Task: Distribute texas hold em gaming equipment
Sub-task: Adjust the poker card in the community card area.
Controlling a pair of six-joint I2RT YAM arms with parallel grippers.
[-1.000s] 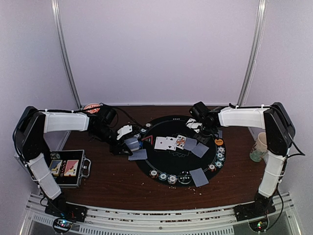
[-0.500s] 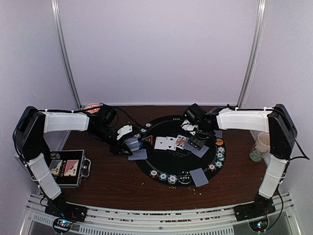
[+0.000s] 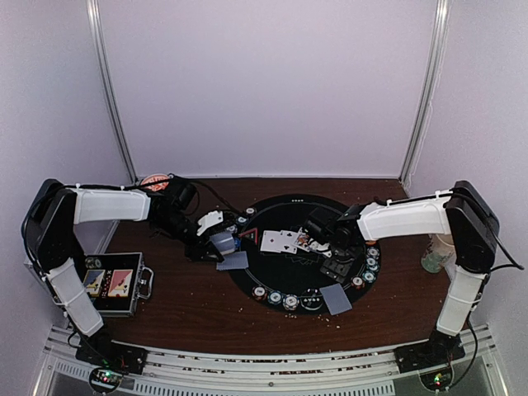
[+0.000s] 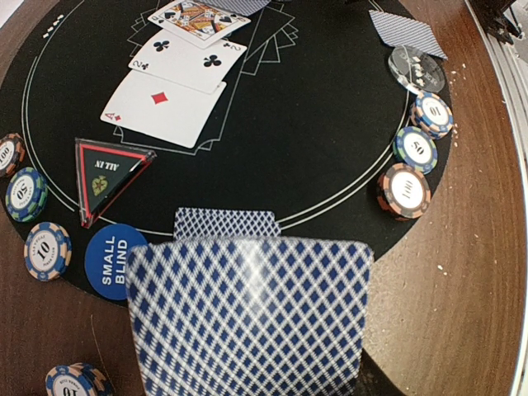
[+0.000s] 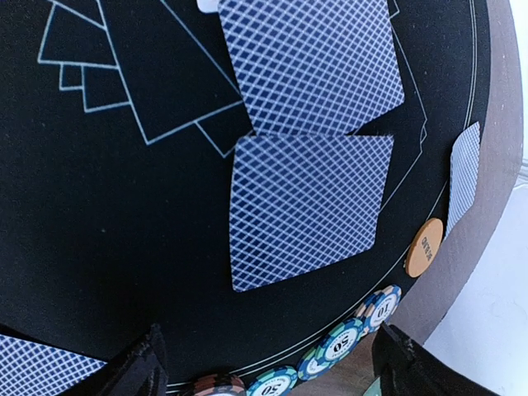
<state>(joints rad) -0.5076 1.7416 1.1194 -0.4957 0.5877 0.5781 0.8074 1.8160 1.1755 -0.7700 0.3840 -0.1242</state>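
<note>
Right claw (image 3: 334,264) now nearer, agape, empty over black mat (image 4: 313,140); left claw (image 3: 219,243) around cards (image 4: 247,322).

The dark brown wooden table (image 3: 198,309) carries a round black mat (image 3: 285,272) at its middle. Well left of the mat sits a black case (image 3: 115,285). A face-down card (image 3: 233,261) lies at the mat's left edge. A cup (image 3: 431,257) stands to the mat's right, and a red bowl (image 3: 154,181) sits far back on its left.

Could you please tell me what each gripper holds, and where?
The left gripper holds face-down cards by their near end; the right gripper, open, holds nothing.
</note>
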